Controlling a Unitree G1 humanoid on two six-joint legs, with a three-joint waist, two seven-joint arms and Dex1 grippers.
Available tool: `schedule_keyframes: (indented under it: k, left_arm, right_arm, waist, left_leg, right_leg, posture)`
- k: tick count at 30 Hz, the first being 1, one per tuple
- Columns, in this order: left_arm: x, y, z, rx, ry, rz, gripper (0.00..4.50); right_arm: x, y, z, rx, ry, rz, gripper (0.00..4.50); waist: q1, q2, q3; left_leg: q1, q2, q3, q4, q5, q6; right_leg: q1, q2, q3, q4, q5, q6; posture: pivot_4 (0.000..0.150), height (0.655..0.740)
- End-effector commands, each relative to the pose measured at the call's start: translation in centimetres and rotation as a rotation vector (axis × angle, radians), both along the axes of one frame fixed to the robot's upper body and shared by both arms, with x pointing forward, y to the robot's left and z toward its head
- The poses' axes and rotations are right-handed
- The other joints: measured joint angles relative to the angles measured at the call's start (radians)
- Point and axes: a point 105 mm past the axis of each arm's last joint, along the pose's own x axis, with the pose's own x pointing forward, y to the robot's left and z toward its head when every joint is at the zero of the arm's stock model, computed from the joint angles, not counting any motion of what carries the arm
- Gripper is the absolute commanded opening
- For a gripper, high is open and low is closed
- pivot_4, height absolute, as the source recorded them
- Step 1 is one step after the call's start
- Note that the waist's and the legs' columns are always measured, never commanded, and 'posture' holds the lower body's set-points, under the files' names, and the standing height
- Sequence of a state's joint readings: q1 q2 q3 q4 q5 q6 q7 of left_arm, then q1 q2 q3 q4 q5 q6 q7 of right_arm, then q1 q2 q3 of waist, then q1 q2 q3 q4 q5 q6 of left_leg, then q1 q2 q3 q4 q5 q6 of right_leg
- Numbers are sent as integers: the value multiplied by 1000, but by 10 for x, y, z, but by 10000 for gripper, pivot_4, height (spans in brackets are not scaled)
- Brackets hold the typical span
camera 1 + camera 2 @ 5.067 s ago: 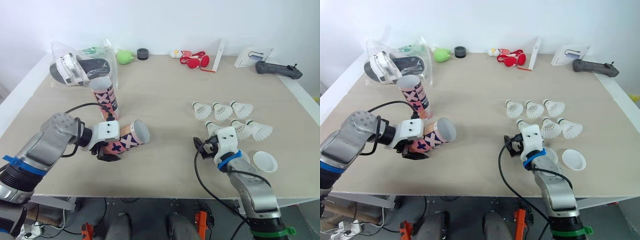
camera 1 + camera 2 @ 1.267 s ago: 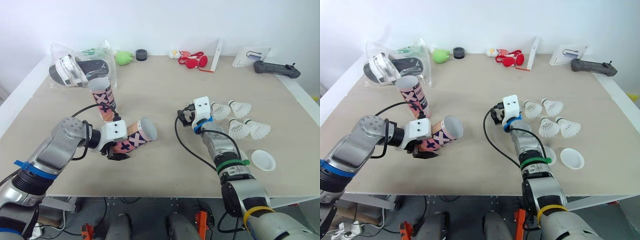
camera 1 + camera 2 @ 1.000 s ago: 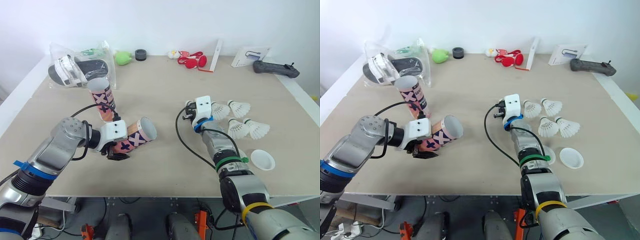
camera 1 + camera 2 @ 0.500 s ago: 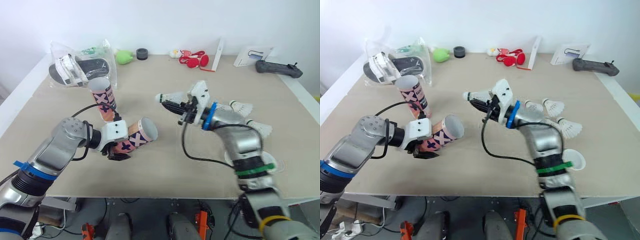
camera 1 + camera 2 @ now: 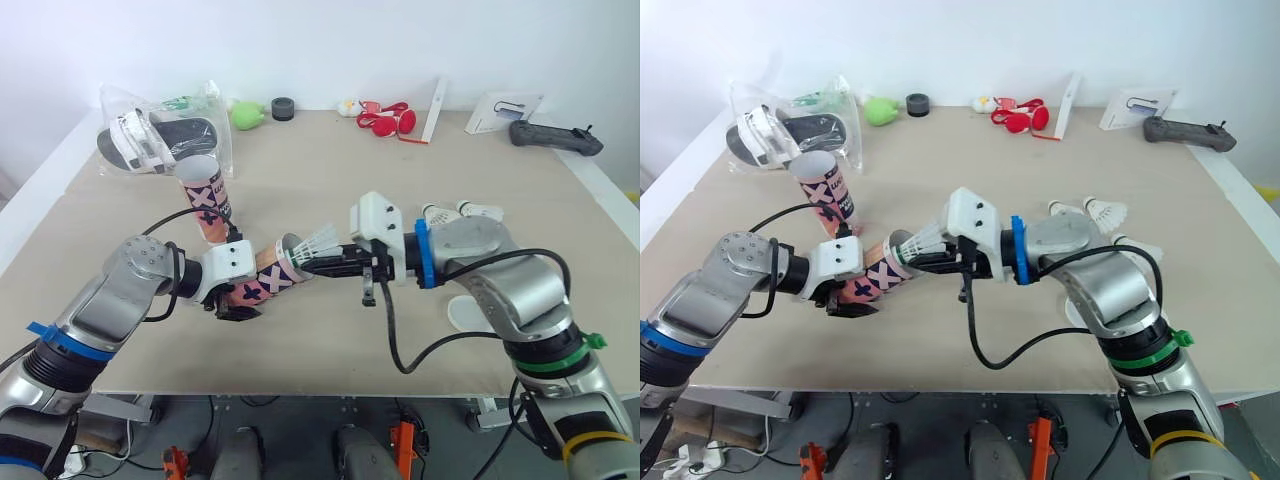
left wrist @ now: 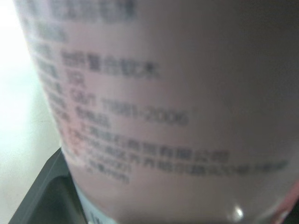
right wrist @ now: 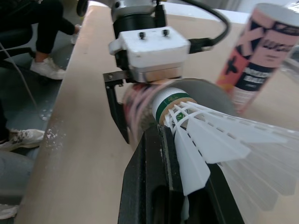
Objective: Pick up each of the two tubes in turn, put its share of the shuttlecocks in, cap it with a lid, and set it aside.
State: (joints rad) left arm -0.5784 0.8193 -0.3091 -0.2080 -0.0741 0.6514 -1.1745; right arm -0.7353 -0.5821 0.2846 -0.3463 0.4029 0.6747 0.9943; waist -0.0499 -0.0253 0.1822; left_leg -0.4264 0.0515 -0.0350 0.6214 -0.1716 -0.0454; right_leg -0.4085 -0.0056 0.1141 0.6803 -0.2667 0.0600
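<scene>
Shuttlecock point(image 5: 318, 243) pinched between right gripper point(image 5: 312, 266) fingers, cork at mouth of tilted pink tube point(image 5: 264, 280), left gripper point(image 5: 238, 298) fingers clamping its body

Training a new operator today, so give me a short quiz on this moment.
1. True or false: the right gripper holds a shuttlecock at the mouth of the tilted tube gripped by the left gripper.
2. The second tube is: A upright on the table; B lying flat; C in the right gripper.
3. Fill in: the shuttlecock's ____ end points into the tilted tube.
Key: 1 true; 2 A; 3 cork.
</scene>
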Motion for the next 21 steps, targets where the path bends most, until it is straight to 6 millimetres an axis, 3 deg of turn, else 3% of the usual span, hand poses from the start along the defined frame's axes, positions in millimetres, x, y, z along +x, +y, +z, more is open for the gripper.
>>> schedule_keyframes:
  k: [1, 5, 9, 14, 21]
  left_arm:
    - [-3, -1, -3, -1, 4, -6, 36557]
    - [-2, 0, -4, 0, 3, -7, 36557]
    - [-1, -1, -5, -2, 1, -10, 36557]
    - [0, -4, -6, -8, 5, -23, 36557]
    - [3, -10, -8, -14, 10, -53, 36557]
  right_arm:
    - [-3, 4, 11, 13, -52, 13, 8955]
    - [-5, 3, 14, 38, -43, 12, 28266]
    - [-8, -14, 27, 131, -18, -53, 44750]
    - [-8, -58, 35, 259, 6, -269, 44750]
    - [5, -133, 12, 263, -48, -724, 44750]
  waist:
    - [0, 0, 0]
    - [1, 0, 0]
    - [3, 0, 0]
    - [7, 0, 0]
    - [8, 0, 0]
  left_leg:
    - [0, 0, 0, 0, 0, 0]
    - [0, 0, 0, 0, 0, 0]
    - [0, 0, 0, 0, 0, 0]
    - [-1, 0, -2, 0, 0, 0]
    - [0, -1, -1, 1, 0, 0]
  right_leg:
    - [0, 0, 0, 0, 0, 0]
    - [0, 0, 0, 0, 0, 0]
    - [0, 0, 0, 0, -1, 0]
    - [1, -1, -2, 0, -1, 0]
    - [2, -1, -1, 0, 0, -1]
  posture:
    - [1500, 7400]
    - [1500, 7400]
    - [1500, 7400]
    - [1500, 7400]
    - [1500, 7400]
